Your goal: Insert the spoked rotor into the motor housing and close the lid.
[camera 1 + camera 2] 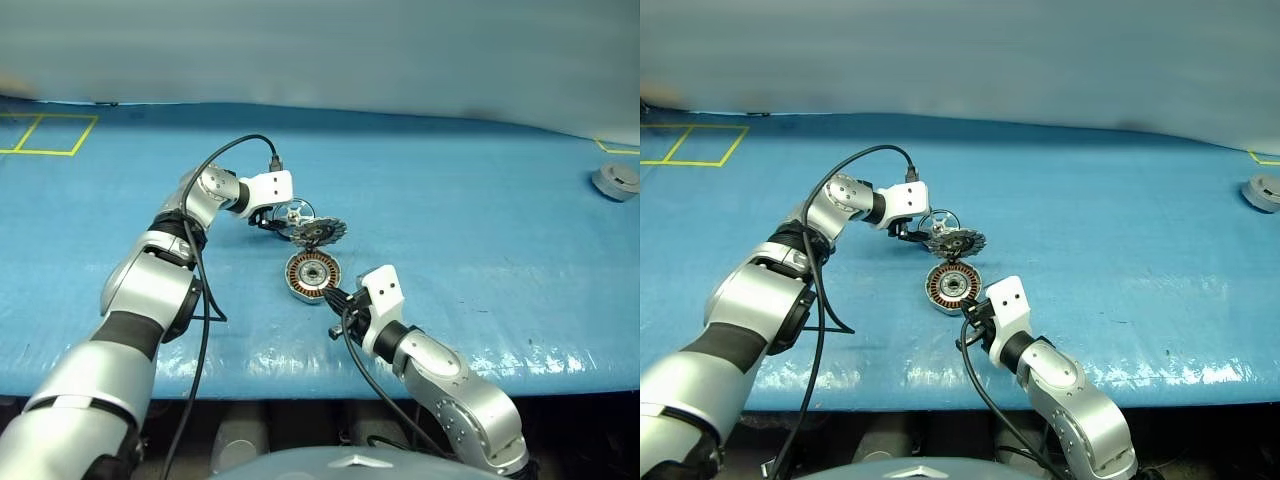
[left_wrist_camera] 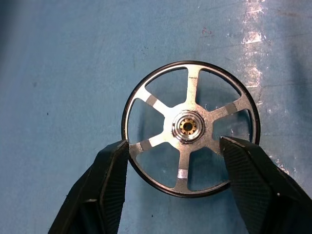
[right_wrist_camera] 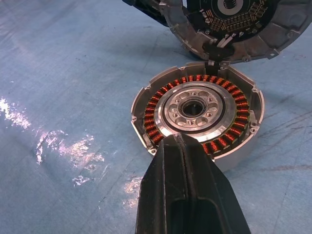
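The spoked rotor [image 2: 190,127], a shiny silver wheel with a dark rim, lies flat on the blue table. My left gripper [image 2: 173,144] hovers over it, open, one finger at each side of its rim. In the left eye view the rotor [image 1: 293,213] sits just behind the lid [image 1: 318,232]. The lid stands raised on its hinge, ribbed face showing. The motor housing [image 3: 200,109] lies open, copper windings ringing a silver centre. My right gripper [image 3: 183,141] is shut, holding nothing, its tip at the housing's near rim.
A small round grey part [image 1: 616,181] rests far off at the right edge of the blue table [image 1: 480,230]. Yellow tape lines [image 1: 45,135] mark the far left corner. The table's front edge runs just below my right arm.
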{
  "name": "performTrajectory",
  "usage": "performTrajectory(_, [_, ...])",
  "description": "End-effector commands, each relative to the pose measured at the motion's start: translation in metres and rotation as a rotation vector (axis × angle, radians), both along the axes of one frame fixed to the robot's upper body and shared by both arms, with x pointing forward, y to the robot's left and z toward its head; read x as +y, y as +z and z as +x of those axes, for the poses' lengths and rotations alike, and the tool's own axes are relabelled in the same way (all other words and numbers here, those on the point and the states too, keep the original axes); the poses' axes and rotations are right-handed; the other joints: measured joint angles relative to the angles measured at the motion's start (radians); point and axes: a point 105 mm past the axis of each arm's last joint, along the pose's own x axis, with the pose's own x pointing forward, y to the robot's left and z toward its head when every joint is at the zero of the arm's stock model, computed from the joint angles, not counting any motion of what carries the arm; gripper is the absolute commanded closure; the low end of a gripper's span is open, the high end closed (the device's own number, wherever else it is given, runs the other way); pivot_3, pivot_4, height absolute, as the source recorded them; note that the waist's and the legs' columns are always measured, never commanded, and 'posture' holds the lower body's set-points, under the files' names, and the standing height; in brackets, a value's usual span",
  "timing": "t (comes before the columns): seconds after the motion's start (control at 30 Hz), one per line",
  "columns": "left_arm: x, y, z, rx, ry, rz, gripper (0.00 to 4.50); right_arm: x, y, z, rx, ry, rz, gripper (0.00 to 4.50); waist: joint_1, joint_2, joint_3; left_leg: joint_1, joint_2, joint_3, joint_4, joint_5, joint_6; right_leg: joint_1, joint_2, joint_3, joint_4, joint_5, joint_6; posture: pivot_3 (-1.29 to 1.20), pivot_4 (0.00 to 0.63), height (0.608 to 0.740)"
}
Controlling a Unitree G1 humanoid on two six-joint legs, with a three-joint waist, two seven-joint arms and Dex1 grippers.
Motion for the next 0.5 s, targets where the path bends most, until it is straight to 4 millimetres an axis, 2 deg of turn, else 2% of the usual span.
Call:
performTrajectory(0.03, [-0.0047,0.0098,0.0031,-0.023,-0.012,0.004,1.29,0.0012,0.0152,0.0013,-0.062,0.0,0.028,4.5,0.0,0.0,0.0,0.0,0.0,0.0,0.0,0.0,0.0,0.0,0.0,0.0,0.0,0.0,0.0,0.0,0.15,0.74])
performTrajectory(0.5, [-0.0116,0.0028,0.0015,-0.008,-0.022,0.032,1.29,0.003,0.0164,0.0013,-0.063,-0.01,0.036,4.5,0.0,0.0,0.0,0.0,0.0,0.0,0.001,0.0,0.0,0.001,0.0,0.0,0.0,0.0,0.0,0.0,0.15,0.74])
